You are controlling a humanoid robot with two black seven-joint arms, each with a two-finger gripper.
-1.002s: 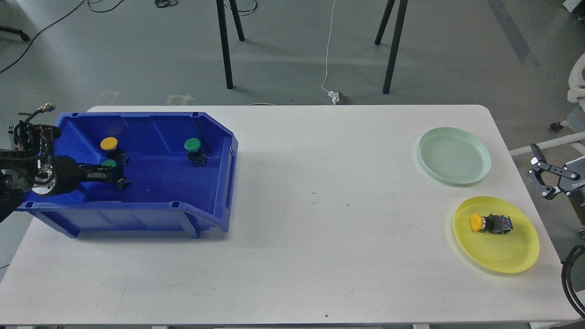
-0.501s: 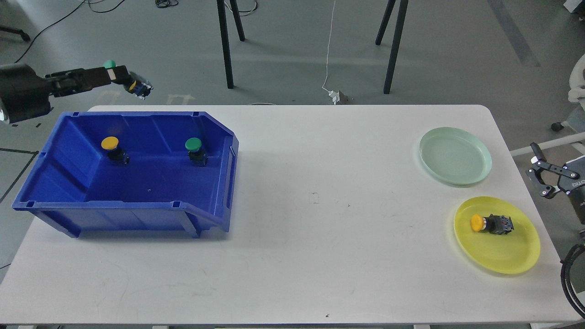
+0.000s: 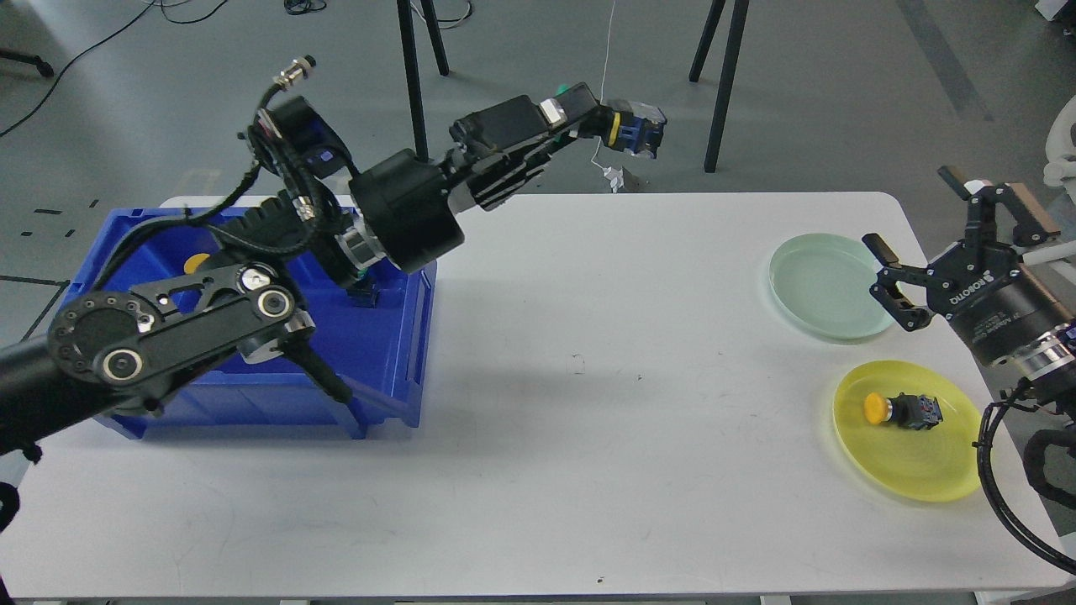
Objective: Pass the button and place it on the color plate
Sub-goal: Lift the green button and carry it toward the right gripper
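My left gripper (image 3: 601,118) is shut on a green-capped button (image 3: 632,130) and holds it high above the table's far edge, near the middle. Only a sliver of the green cap shows; the dark body with its yellow ring sticks out to the right. My right gripper (image 3: 937,244) is open and empty, over the right side of the pale green plate (image 3: 828,286). The yellow plate (image 3: 912,433) holds a yellow-capped button (image 3: 902,410) lying on its side. The blue bin (image 3: 395,336) is mostly hidden by my left arm; a yellow cap (image 3: 195,262) shows inside it.
The left arm's links cover most of the bin and reach across the table's left half. Black stand legs (image 3: 412,80) and a white cable (image 3: 603,92) are on the floor beyond the table's far edge.
My left arm has swung the green button from above the bin's far left over to the table's middle. My right gripper has risen and moved in beside the green plate.
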